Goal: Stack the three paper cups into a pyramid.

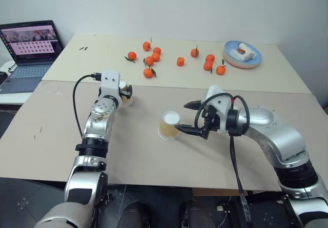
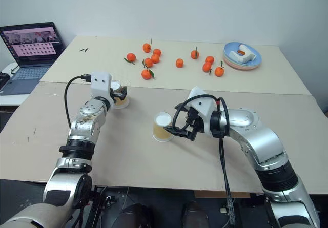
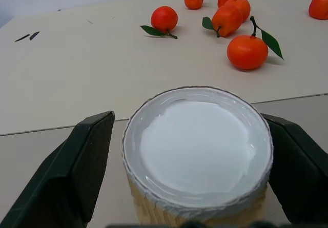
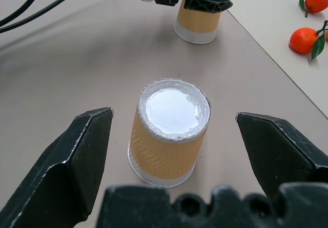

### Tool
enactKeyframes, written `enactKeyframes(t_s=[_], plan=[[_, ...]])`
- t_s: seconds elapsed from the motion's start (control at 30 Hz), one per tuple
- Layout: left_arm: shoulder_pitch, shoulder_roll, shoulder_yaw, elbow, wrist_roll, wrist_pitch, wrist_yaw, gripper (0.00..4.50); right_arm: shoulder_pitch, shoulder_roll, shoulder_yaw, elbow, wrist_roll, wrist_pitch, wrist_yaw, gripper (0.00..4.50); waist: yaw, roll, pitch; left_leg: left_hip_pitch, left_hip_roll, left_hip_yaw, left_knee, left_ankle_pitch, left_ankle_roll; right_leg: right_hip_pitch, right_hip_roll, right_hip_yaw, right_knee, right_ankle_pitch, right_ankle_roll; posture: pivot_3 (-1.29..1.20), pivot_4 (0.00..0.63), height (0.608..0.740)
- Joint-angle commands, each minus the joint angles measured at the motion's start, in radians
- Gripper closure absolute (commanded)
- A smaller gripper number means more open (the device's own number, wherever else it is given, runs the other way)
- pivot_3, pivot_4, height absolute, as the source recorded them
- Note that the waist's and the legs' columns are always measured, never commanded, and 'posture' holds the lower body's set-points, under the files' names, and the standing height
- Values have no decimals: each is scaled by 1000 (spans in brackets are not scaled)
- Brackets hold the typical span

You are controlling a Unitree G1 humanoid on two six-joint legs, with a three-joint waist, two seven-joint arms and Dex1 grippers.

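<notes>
Yellow-tan paper is showing on two upturned cups, each standing on its rim with the white base up, a footing that is suiting them for a pyramid's lower row. Nearest the robot, the right pincer is hovering wide, its fingers standing apart on either side of the near cup without touching it; the cup is sitting just ahead of the fingertips, on the bare beige worktop. Judging from that spacing, the pincer is lining up to close on the cup's sides, and the upright, base-up pose is giving the fingers a straight tapered wall to press. Farther out, the left pincer is reaching level and forward, also spread wide, with the far cup sitting between its fingers; a sliver of gap is showing at the left side in the left wrist view, so nothing is being held. The two cups are standing well apart, so they are probably needing to be brought side by side before anything goes on top. I cannot make out a third cup. Beyond the left pincer, across the seam onto the second worktop, the tangerines are lying scattered with their leaves; beyond the right pincer, a blue plate is holding a small white object. Off past the left arm a laptop is sitting open.
</notes>
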Motion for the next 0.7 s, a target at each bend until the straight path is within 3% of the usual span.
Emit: enactKeyframes(t_s=[0.03,0.07,0.17,0.27,0.47,0.53,0.63,0.7], plan=[[-26,12,11,-17,-5,-35,-8,65,-3,-4,-37,-35,1,-10,-4,0,0,0,0,0,0,0,0,0,0,0,0,0,0,0,0,0,150,686],[-25,12,12,-18,-8,-36,-9,65,-3,-4,-35,-34,0,-11,-4,0,0,0,0,0,0,0,0,0,0,0,0,0,0,0,0,0,150,686],[-22,12,14,-22,-9,-35,-17,740,-1,-4,-37,-36,2,-9,-5,0,0,0,0,0,0,0,0,0,0,0,0,0,0,0,0,0,150,686],[-22,15,9,-21,-5,-30,-28,1861,-1,-3,-36,-35,0,-8,-7,0,0,0,0,0,0,0,0,0,0,0,0,0,0,0,0,0,150,686],[-40,34,18,-8,-26,-46,-83,1911,1,-1,-38,-33,-2,-6,-17,0,0,0,0,0,0,0,0,0,0,0,0,0,0,0,0,0,150,686],[-44,55,20,-35,-69,-74,-185,1911,2,-3,-37,-34,-4,-4,-22,0,-1,0,0,0,0,0,0,0,0,0,0,0,0,0,0,0,150,686],[7,114,12,-194,-234,-77,-508,1911,5,-4,-39,-35,-4,2,-32,0,-3,0,0,-1,0,0,0,0,0,-2,0,-1,0,0,0,0,150,686],[82,248,-3,-316,-344,6,-782,1911,13,-9,-41,-34,-9,1,-36,0,-8,0,0,-2,0,0,0,0,0,-2,0,0,0,0,0,0,150,686]])
